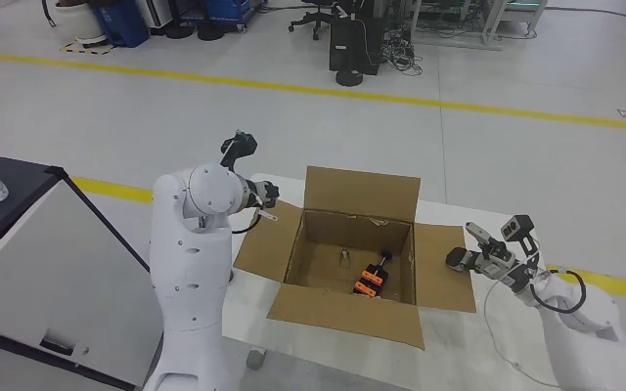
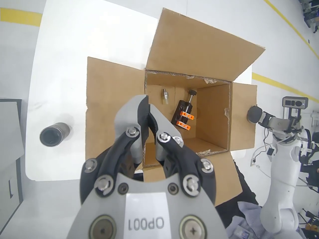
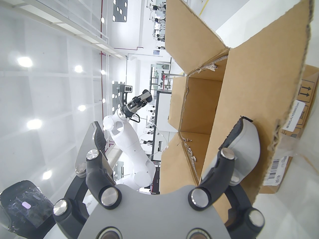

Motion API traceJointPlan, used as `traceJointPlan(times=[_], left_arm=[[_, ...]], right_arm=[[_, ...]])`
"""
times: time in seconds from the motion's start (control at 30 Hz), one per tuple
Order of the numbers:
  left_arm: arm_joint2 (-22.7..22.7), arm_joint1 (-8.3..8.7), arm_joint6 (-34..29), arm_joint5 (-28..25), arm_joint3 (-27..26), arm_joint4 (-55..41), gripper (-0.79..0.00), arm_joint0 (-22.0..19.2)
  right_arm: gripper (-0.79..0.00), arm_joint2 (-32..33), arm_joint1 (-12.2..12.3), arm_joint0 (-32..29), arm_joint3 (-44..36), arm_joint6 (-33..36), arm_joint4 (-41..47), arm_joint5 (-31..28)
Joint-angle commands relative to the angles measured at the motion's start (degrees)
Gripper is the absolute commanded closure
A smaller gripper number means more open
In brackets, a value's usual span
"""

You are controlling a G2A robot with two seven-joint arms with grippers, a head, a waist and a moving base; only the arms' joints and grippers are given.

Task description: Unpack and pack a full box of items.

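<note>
Cardboard box stands with all four flaps spread on the white table, seen from above; on its floor lie a black-and-orange clamp and, just beside it, a small metal fitting. The left gripper is held high off the box's left side, while the right gripper sits low at the edge of the right flap.

From the left wrist, looking straight down into the box, the left fingers are pressed together on nothing. A dark metal cylinder stands on the table beyond the left flap, apart from the cardboard.

From the right wrist, the right fingers are spread wide and empty, with the right flap's edge just beside them.

Unpacking looks part done: one item is out, and the clamp and fitting are yet to be lifted out. Repacking appears not to have begun.
</note>
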Motion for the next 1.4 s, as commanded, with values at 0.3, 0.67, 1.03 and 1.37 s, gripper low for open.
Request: traceJointPlan(times=[0.3, 0.67, 1.03, 1.37], left_arm=[[-0.1, -0.02, 0.0, 0.0, 0.0, 0.1, -0.391, 0.0], [-0.1, -0.02, 0.0, 0.0, 0.0, 0.1, -0.391, 0.0], [-0.1, -0.02, 0.0, 0.0, 0.0, 0.1, -0.391, 0.0], [5.9, -0.53, 0.4, -6.0, 4.1, -17.2, -0.785, -5.6]], right_arm=[[-0.785, 0.0, 0.0, 0.0, 0.0, 0.0, 0.0, 0.0], [-0.785, 0.0, 0.0, 0.0, 0.0, 0.0, 0.0, 0.0], [-0.785, 0.0, 0.0, 0.0, 0.0, 0.0, 0.0, 0.0], [-0.785, 0.0, 0.0, 0.0, 0.0, 0.0, 0.0, 0.0]])
